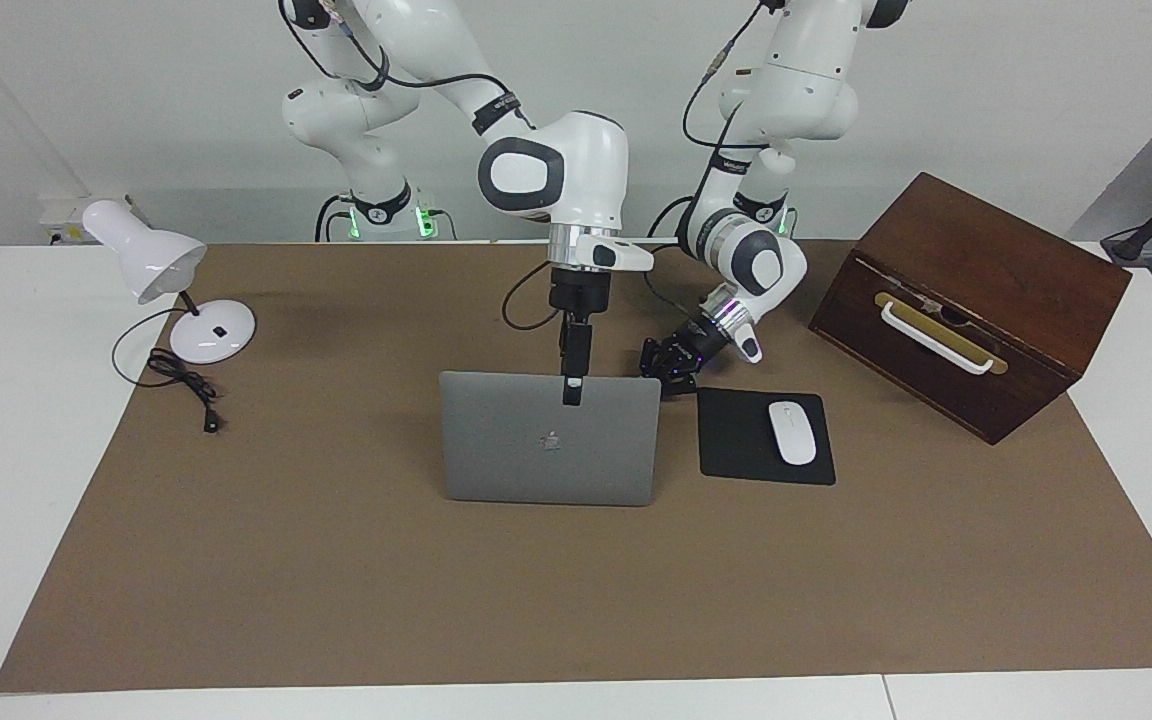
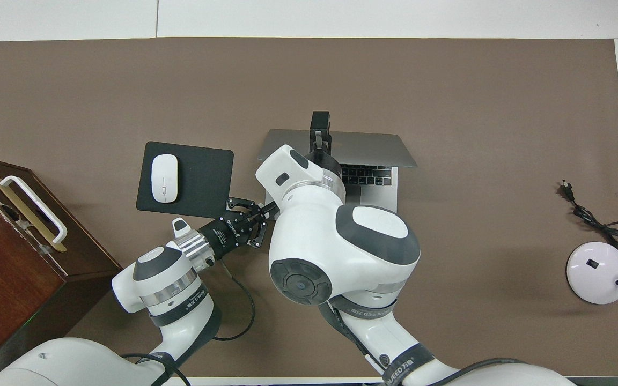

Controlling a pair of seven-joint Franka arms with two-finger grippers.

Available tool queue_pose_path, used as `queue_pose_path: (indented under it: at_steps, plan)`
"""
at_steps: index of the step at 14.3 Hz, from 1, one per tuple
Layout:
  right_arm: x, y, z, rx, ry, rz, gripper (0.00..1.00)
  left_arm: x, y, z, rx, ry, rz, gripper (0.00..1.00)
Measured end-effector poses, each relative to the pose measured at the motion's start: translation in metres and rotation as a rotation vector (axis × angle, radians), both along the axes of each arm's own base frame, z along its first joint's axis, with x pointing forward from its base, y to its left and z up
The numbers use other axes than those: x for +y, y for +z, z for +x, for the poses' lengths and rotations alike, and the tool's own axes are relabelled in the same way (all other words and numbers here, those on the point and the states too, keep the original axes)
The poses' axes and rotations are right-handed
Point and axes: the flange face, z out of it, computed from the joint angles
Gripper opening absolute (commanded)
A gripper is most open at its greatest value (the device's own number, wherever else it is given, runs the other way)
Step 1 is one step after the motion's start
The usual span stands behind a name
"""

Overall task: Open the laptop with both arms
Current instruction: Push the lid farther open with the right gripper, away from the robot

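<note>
The silver-grey laptop (image 1: 548, 455) stands open in the middle of the mat, its lid nearly upright with the logo facing away from the robots. In the overhead view the lid (image 2: 365, 149) and part of the keyboard show. My right gripper (image 1: 572, 388) comes straight down and is open over the middle of the lid's top edge, with one finger to each side; it also shows in the overhead view (image 2: 319, 133). My left gripper (image 1: 669, 362) is low at the corner of the laptop's base nearest the mousepad, and it shows in the overhead view (image 2: 258, 222) too. Its tips are hidden.
A black mousepad (image 1: 736, 440) with a white mouse (image 1: 792, 432) lies beside the laptop toward the left arm's end. A brown wooden box (image 1: 966, 300) with a white handle stands past it. A white desk lamp (image 1: 161, 275) and its cord stand at the right arm's end.
</note>
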Motion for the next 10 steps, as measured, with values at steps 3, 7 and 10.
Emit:
queue_pose_path:
  at_steps: [3,7,10]
  plan:
    - [0.0,0.006,0.003,-0.022,0.007,-0.008,1.0,0.0,0.0,0.0,0.0,0.0,0.0,0.0]
    - [-0.001,0.011,0.005,-0.034,0.008,-0.01,1.0,0.0,0.0,0.0,0.0,0.0,0.0,0.0]
    - [-0.005,0.015,0.01,-0.067,-0.004,-0.008,1.0,0.0,0.0,0.0,-0.001,0.0,0.0,0.0]
